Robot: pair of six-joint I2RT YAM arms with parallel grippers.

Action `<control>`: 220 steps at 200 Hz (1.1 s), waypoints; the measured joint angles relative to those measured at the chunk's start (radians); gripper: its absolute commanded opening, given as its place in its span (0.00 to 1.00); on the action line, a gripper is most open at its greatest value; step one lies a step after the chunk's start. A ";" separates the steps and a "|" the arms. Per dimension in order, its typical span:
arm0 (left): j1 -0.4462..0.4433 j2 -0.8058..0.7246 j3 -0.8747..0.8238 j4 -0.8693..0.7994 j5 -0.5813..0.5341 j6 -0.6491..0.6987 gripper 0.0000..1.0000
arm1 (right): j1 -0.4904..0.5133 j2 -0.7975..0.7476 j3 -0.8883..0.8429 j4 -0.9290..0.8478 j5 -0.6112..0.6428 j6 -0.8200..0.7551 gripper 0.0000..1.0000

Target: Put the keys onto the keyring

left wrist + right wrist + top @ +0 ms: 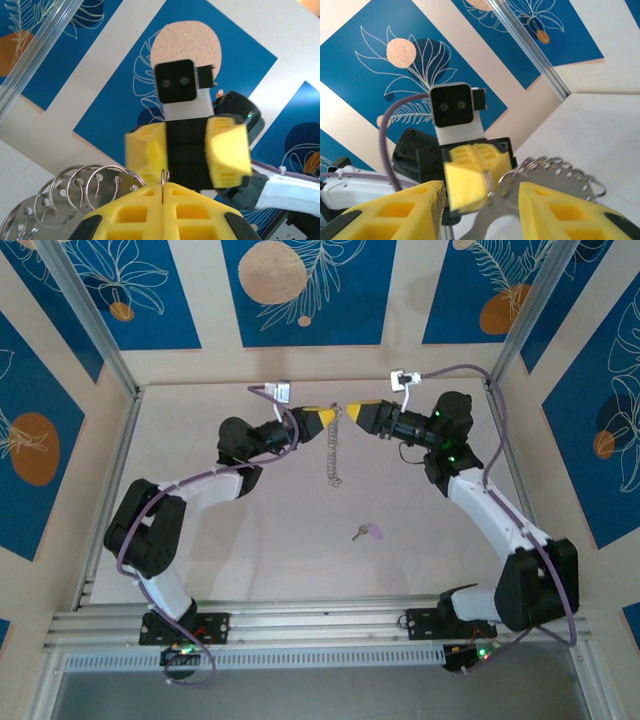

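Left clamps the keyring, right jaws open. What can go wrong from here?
1. The left gripper pinches only a thin edge of the keyring, which hangs free, so it may swing or slip out.
2. The key lies flat on the table, tiny; the open right gripper may fumble the pick.

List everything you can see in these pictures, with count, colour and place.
beaded silvery metal keyring: one, silver-grey, hanging from the left gripper over the table's far middle.
small silver key with lilac plastic head: one, lying on the table, nearer than the keyring.
table: one, pale beige, under both arms.
wall panels: several, blue with leaf prints, around the table.
left gripper: one, yellow fingers, shut on the keyring's top.
right gripper: one, yellow fingers, open, facing the left gripper.
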 measured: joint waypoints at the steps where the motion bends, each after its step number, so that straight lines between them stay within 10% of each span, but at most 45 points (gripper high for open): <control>1: 0.000 0.000 -0.002 0.000 0.000 0.000 0.00 | -0.001 -0.004 -0.002 -0.003 0.000 0.000 0.47; 109: 0.014 -0.222 -0.256 -0.211 -0.044 0.239 0.00 | -0.043 -0.219 -0.233 -0.767 0.383 -0.089 0.50; 220: 0.009 -0.384 -0.363 -0.375 -0.113 0.367 0.00 | 0.158 0.060 -0.260 -0.922 0.694 0.101 0.49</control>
